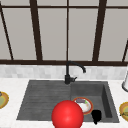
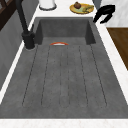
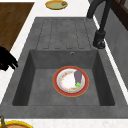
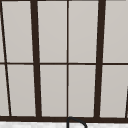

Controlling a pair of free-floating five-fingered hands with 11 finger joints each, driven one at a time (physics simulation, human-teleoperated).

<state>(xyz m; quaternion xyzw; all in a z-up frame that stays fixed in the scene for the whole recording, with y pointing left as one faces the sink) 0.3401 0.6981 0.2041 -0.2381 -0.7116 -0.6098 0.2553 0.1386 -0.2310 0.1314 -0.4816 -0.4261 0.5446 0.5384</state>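
Right hand (image 1: 96, 116): hovering over the front rim of the sink (image 1: 45, 92), at the basin's front right corner, fingers hanging loosely curled downward and gripping nothing; it is also showing in the left side view (image 2: 105, 13) and at the edge of the right side view (image 3: 6, 61).
Nearest thing: the red-rimmed plate (image 3: 70, 81) is lying flat on the basin floor, just behind and to the left of this hand and below it.
On the plate: a dark eggplant-like piece (image 3: 78, 76) with a green bit is resting on the side nearer the faucet, its long axis running roughly parallel to the back wall.
In the way: the basin's front wall is standing between hand and plate.
Around: a large red ball (image 1: 67, 115) is sitting left of the hand; black faucet (image 1: 68, 72) behind; yellow plates (image 1: 124, 111) are resting on the surface at either side.
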